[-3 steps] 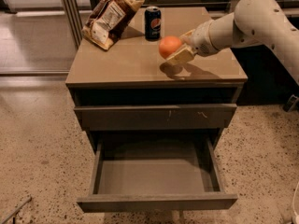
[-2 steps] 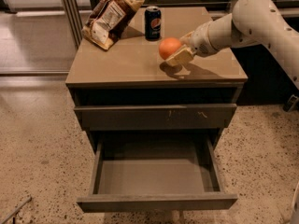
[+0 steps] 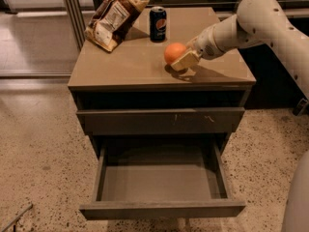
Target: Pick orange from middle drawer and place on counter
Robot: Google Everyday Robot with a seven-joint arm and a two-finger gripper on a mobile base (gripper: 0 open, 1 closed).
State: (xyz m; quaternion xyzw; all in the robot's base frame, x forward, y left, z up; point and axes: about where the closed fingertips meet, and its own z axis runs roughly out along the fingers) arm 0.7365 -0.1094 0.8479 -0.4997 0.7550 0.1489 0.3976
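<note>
Tan and faintly glossy, the counter (image 3: 128,64) takes up the upper middle of the single camera view, with the orange (image 3: 174,52) over its right half, about midway between the back and front edges. The robot's gripper (image 3: 178,57) reaches in from the right edge and is clamped on the fruit, one pale finger (image 3: 186,60) pressed against its right-hand side. A dark shadow lies on the slab just beneath, and whether the orange touches the surface or hangs just above it cannot be told.

A soda can (image 3: 158,24) stands upright toward the back edge, near the orange but apart from it. A crumpled snack bag (image 3: 113,16) lies at the back left corner. Below the front edge sits a drawer front with pale scratches (image 3: 161,121). Under that, the middle drawer (image 3: 161,210) is pulled fully out, its flat grey inside holding nothing. Speckled floor (image 3: 38,144) surrounds the cabinet.

The orange looks light, firm and smooth-skinned, so it is likely to slip in a loose pinch and to roll once let go. A hold across its widest girth seems soundest. The task appears nearly done; what probably remains is to set the fruit on the slab well clear of the right edge and release it gently.
</note>
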